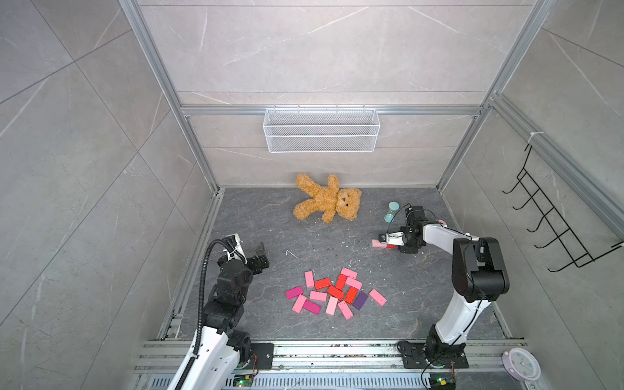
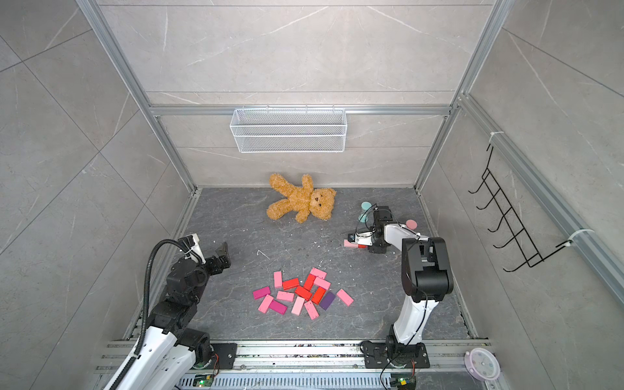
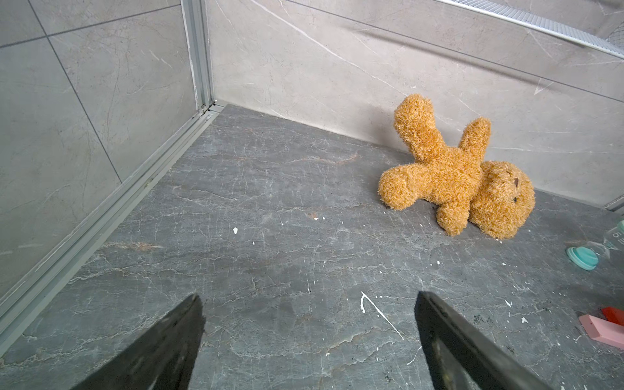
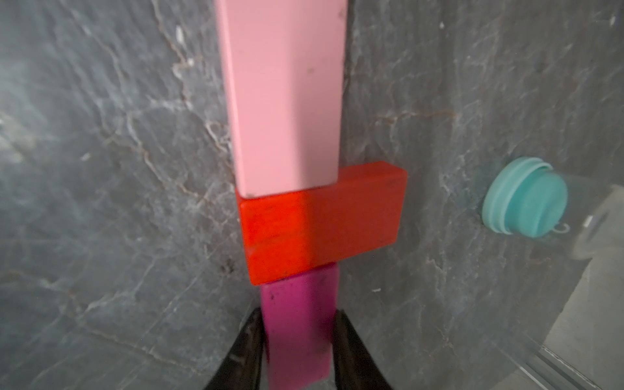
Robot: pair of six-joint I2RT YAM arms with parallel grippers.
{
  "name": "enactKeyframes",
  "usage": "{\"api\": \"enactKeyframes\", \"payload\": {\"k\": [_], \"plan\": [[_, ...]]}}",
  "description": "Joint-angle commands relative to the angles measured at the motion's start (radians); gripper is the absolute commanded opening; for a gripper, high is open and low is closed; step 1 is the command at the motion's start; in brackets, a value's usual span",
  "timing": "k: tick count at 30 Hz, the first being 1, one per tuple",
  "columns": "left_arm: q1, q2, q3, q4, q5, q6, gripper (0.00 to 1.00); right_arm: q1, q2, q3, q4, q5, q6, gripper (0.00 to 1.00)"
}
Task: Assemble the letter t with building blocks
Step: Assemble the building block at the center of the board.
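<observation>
Fifteen building blocks (image 1: 335, 292) lie loose in a heap at lower centre in both top views. Eight are light pink, four red and two magenta, and there is one purple block (image 1: 360, 300). Three more sit apart, right of centre: a pink block (image 4: 287, 101), a red block (image 4: 320, 219) and a magenta block (image 4: 299, 297) in a line. The red one lies crosswise between the other two and touches both.

The right gripper (image 4: 299, 315) is clamped on the magenta block, a finger against each long side. The left gripper (image 1: 260, 255), left of centre, stands spread wide and holds nothing.

One teddy bear (image 1: 326, 199) lies by the back wall. One teal hourglass (image 1: 391, 212) stands just beyond the right arm, and a pink cap (image 2: 411, 223) shows behind that arm. One wire basket (image 1: 320, 130) hangs at upper centre, one black hook rack (image 1: 557, 219) at the right edge, and one pale clock (image 1: 521, 364) sits at lower right.

The left wrist view shows a "5" on the hourglass glass; the rest is cut off. The clock's numerals are too small to read.
</observation>
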Motion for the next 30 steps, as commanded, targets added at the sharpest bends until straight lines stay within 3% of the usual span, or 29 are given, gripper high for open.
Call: {"api": "enactKeyframes", "payload": {"k": [1,30], "plan": [[-0.005,-0.004,0.025,0.022,-0.022,0.023,0.99,0.013,0.010,-0.036,-0.069,-0.047,-0.004,0.36],[-0.012,-0.001,0.027,0.022,-0.025,0.025,1.00,0.014,-0.004,-0.056,-0.066,-0.051,-0.002,0.41]]}}
